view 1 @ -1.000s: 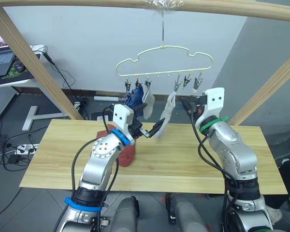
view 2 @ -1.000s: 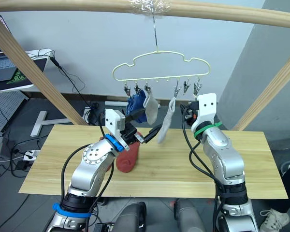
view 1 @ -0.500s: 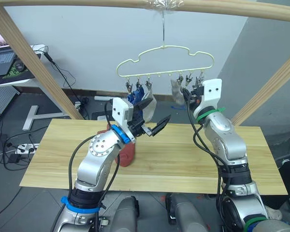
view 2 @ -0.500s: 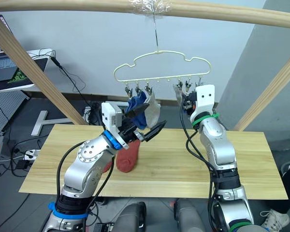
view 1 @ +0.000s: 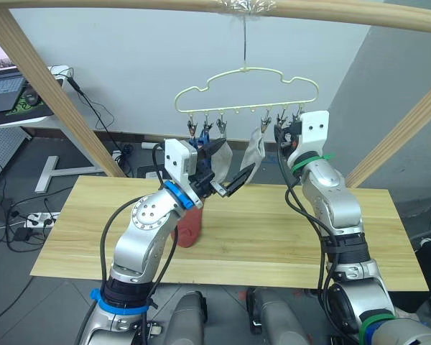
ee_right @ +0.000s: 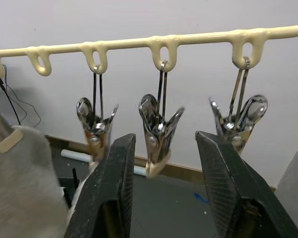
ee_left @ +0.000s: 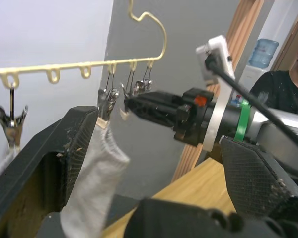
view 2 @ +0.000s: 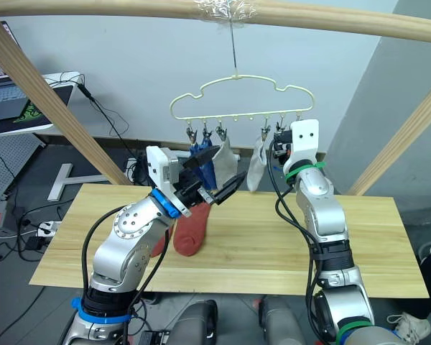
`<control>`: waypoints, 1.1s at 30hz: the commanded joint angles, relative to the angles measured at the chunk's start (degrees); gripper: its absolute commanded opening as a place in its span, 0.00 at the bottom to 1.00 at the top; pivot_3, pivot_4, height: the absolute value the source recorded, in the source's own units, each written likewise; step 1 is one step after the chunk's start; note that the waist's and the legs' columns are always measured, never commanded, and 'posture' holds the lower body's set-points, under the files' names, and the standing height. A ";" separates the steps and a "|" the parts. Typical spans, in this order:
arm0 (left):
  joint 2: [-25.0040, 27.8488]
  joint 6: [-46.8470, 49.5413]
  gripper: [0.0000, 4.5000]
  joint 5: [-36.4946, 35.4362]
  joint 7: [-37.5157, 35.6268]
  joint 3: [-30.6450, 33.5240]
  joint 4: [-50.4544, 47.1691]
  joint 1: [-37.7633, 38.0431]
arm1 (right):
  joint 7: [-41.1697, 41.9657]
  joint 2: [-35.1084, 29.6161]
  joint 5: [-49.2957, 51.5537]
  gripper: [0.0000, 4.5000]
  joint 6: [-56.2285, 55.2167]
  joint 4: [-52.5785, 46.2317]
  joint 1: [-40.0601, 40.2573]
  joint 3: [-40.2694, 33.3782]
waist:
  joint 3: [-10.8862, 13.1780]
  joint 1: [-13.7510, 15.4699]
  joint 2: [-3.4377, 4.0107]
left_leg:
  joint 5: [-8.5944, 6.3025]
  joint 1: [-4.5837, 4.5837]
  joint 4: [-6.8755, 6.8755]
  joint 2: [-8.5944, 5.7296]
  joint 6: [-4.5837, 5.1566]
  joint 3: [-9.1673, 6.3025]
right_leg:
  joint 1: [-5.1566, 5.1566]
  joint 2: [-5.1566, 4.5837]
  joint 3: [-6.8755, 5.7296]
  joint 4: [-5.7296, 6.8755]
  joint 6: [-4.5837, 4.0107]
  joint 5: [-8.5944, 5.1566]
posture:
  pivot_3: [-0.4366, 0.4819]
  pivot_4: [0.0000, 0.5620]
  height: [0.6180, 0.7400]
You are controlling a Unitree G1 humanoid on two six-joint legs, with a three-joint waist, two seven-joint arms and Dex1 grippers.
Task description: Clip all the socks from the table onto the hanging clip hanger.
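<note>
We see a red sock point(view 1: 189, 224) lying on the table point(view 1: 273, 237), long axis front-to-back. Left gripper point(view 1: 226, 167) is spread, empty, above it. Right gripper point(ee_right: 164, 163) is spread around a clip point(ee_right: 158, 130) on the hanger point(view 1: 246, 90). Grey sock point(view 1: 256, 147) hangs vertically, cuff up.

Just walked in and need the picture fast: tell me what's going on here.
A humanoid robot is clipping socks onto the clip hanger. Two blue socks and two grey socks already hang from its clips. The right gripper is up at the empty clips, open; the left gripper is open and empty near the hung socks. A rust-red sock lies on the table.
</note>
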 commanded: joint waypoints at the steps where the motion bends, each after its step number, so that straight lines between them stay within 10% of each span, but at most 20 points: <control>1: -0.07 -0.46 1.00 -0.15 0.35 0.29 -2.04 -0.68 | -0.79 0.29 -0.87 0.44 -2.27 0.54 -2.51 -0.75 | 0.00 0.00 0.00 | 0.00 0.00 0.00 0.00 0.00 0.00 | 0.00 0.00 0.00 0.00 0.00 0.00 | 0.50 0.42 1.00; 33: -1.25 0.84 1.00 -1.35 0.93 0.42 -2.34 -4.63 | 2.23 2.93 0.02 0.44 -5.77 8.86 -9.09 -2.39 | 0.00 0.09 0.00 | 0.00 0.00 0.01 0.00 0.00 -0.02 | 0.00 -0.02 0.00 0.04 -0.05 0.03 | 0.51 0.43 1.00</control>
